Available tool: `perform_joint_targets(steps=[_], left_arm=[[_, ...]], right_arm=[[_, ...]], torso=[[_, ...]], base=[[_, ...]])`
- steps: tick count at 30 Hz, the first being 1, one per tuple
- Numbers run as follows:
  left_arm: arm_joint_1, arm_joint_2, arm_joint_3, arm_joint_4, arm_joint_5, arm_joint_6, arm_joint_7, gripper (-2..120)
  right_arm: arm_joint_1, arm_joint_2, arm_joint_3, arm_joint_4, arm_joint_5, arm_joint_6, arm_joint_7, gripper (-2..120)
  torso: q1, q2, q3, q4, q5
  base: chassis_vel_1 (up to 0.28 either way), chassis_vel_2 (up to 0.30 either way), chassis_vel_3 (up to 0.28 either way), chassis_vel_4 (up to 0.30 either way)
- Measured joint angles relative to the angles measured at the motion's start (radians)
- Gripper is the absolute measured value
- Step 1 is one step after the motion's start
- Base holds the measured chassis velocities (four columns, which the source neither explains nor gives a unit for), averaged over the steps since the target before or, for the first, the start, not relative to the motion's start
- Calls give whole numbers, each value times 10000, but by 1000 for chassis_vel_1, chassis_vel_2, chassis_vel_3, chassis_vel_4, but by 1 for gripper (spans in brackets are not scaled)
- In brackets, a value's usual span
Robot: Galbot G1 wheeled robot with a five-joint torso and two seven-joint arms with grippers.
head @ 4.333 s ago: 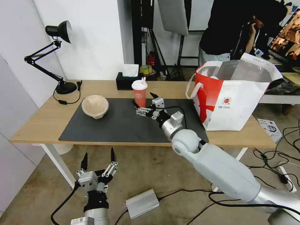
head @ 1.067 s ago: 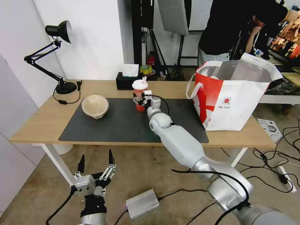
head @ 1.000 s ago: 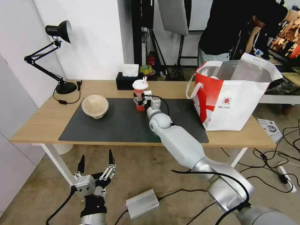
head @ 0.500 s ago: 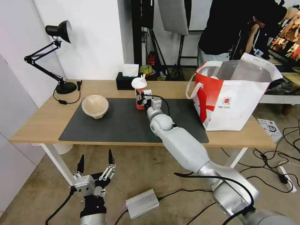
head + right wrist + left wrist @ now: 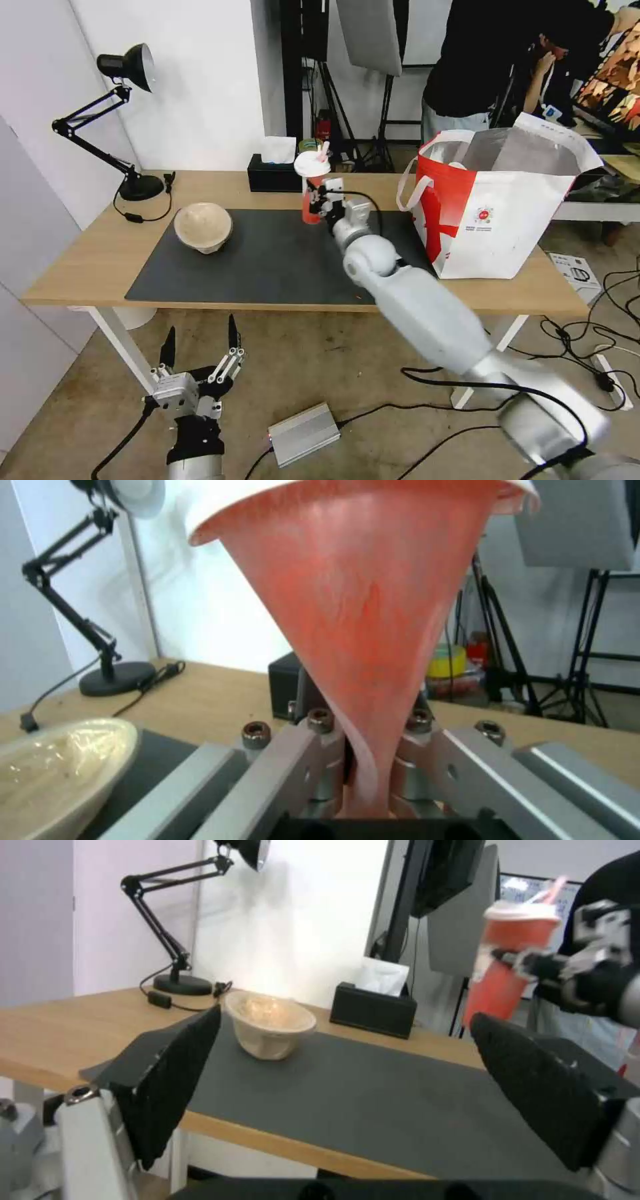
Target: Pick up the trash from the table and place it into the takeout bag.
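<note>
Light-wood bench (image 5: 80, 267) on white legs stands against a white wall and carries one large dark grey mat (image 5: 267, 267) along its front edge. Counted on the bench: one beige paper bowl (image 5: 203, 227), resting on the mat near its left end; one black tissue box (image 5: 270, 179) at the back edge, just behind the mat; one black desk lamp (image 5: 127, 127) at the back left corner; one white and red takeout bag (image 5: 507, 213) standing open at the right end, its silver foil lining exposed and one white strap handle hanging over the side facing the mat. One red drink cup (image 5: 311, 190) with a white lid and a straw is clear of the mat surface, held in the air above the mat's back edge, between the tissue box and the takeout bag and tilted slightly. The right gripper (image 5: 319, 203) has its jaws pinching the lower part of the cup; in the right wrist view the cup wall (image 5: 360, 630) is visibly squeezed narrow between the two metal fingers (image 5: 293, 765). The left gripper (image 5: 199, 353) is held in front of the bench's front edge, higher than the bench top, near the left legs, above the concrete floor, with jaws spread wide and holding nothing. One small silver box (image 5: 303, 433) lies on the floor among cables.
</note>
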Motion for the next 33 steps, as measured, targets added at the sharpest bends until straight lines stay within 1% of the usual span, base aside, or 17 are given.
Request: perform_joint_targets(steps=[1,4,6,7,10,12,14,15,17,19,21,22,25,26,29,31,33], left_arm=[[-17,-2,7,0,-9,-7,-1,100],[-26,-4,19,1,-14,-22,-2,100],[-44,-3,36,40,-20,-73,-4,100],[-44,-3,36,40,-20,-73,-4,100],[-88,-3,77,131,-30,-184,-4,100],[-87,-3,77,132,-33,-187,-4,100],[-85,1,51,132,-43,-212,-4,100],[-85,5,42,111,-43,-214,3,100],[-85,6,44,87,-44,-214,11,100],[-80,8,70,35,-42,-215,33,100],[-94,9,94,23,-35,-215,47,100],[-94,9,94,23,-35,-215,47,100],[-121,11,165,-30,57,-202,87,100],[-121,11,165,-30,57,-202,87,100],[-172,14,180,-58,84,-176,111,100],[-193,15,181,-51,84,-170,114,100],[-235,17,204,-21,84,-149,118,100]], right_arm=[[13,-214,26,317,242,-123,102,3],[29,-441,89,632,485,-230,246,3],[65,-842,168,1098,707,-269,475,3],[65,-842,168,1098,707,-269,475,3],[78,-1398,267,1741,1050,-308,732,3],[78,-1458,291,1802,1085,-315,748,3],[59,-1835,422,2214,1281,-356,804,3],[19,-2145,523,2511,1411,-382,854,3],[-22,-2301,584,2689,1457,-392,916,3],[-159,-2646,727,3111,1589,-423,1072,3],[-412,-3270,986,3769,1798,-446,1163,3],[-412,-3270,986,3769,1798,-446,1163,3],[-604,-3948,1314,4366,2062,-460,1212,3],[-604,-3948,1314,4366,2062,-460,1212,3],[-671,-4715,1688,4865,2399,-473,1252,3],[-667,-4850,1751,4932,2454,-476,1261,3],[-563,-5167,1874,5034,2522,-508,1413,3]], torso=[[0,0,0,1,1],[0,0,0,1,1],[0,0,0,1,0],[0,0,0,1,0],[0,0,0,2,1],[0,0,0,2,0],[0,1,0,1,0],[0,1,0,2,1],[0,0,0,1,1],[0,1,0,0,1],[0,1,0,1,0],[0,1,0,1,0],[-1,1,0,1,3],[-1,1,0,1,3],[0,2,-1,0,0],[-1,2,-1,0,1],[-1,1,0,0,1]], base=[[0,0,0,0],[0,0,0,0],[0,0,0,0],[0,0,0,0],[0,0,0,0],[0,0,0,0],[0,0,0,0],[0,0,0,0],[0,0,0,0],[0,0,0,0],[0,0,0,0],[0,0,0,0],[0,0,0,0],[0,0,0,0],[0,0,0,0],[0,0,0,0],[0,0,0,0]])
